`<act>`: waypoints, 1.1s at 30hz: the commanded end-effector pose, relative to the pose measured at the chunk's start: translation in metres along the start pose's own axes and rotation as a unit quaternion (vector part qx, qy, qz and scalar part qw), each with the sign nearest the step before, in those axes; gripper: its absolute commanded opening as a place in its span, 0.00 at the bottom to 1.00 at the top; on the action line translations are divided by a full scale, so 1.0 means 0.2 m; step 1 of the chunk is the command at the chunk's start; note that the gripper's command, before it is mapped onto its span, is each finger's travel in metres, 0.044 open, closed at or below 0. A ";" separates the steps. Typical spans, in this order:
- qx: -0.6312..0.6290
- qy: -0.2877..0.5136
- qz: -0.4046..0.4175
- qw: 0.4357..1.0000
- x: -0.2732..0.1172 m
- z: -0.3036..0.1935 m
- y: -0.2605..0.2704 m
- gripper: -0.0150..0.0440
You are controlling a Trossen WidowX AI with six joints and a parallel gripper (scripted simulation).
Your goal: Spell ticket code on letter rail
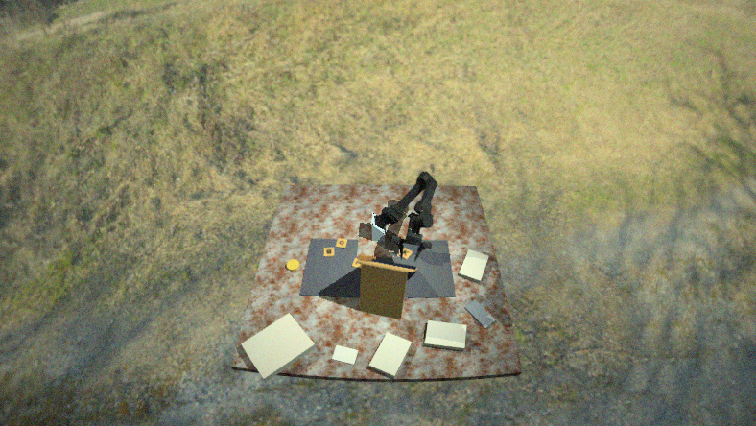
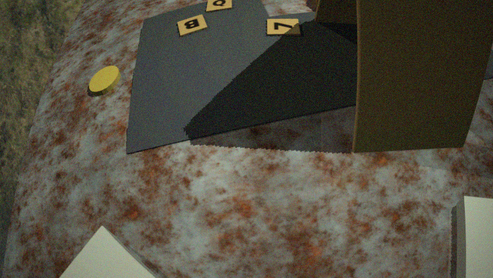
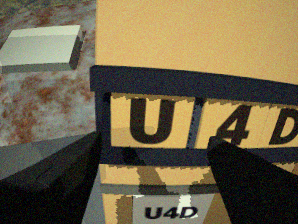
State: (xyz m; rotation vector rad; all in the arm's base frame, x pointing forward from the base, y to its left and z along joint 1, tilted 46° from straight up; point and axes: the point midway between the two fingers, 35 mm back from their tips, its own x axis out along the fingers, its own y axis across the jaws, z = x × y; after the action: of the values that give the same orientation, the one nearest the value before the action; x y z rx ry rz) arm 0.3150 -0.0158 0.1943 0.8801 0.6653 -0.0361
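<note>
The board [image 1: 383,291] [image 2: 420,76] [image 3: 200,35] stands upright, its back to the top and exterior views. In the wrist view its dark rail [image 3: 150,156] holds a U tile [image 3: 120,120] at the left end, then a 4 tile [image 3: 207,120] and a D tile [image 3: 271,120] cut by the frame edge. A narrow dark gap parts U from 4; 4 and D stand close together. The ticket [image 3: 140,202] below reads U4D. My gripper [image 3: 156,141] [image 1: 409,255] is open and empty, its fingertips in front of the rail, either side of the U tile. The rail's right end is out of view.
A B tile [image 1: 328,251] [image 2: 192,25], a round-lettered tile [image 1: 341,243] [image 2: 219,3] and a 7-like tile [image 2: 279,26] lie on the grey mat [image 1: 327,274] [image 2: 162,89]. Another tile lies by the fingers. A yellow disc [image 1: 292,264] [image 2: 104,79], several cream blocks and a grey slab [image 1: 480,314] lie around.
</note>
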 end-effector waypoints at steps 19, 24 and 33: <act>-0.002 0.000 0.001 1.000 -0.07 0.00 0.00 0.75; -0.002 0.000 0.001 1.000 -0.08 0.00 0.01 0.75; 0.000 0.000 -0.001 1.000 -0.07 0.00 0.00 0.44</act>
State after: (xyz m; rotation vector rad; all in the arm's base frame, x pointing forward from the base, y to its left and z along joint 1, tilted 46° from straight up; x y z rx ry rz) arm 0.3035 -0.0189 0.2035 0.8802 0.6655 -0.0374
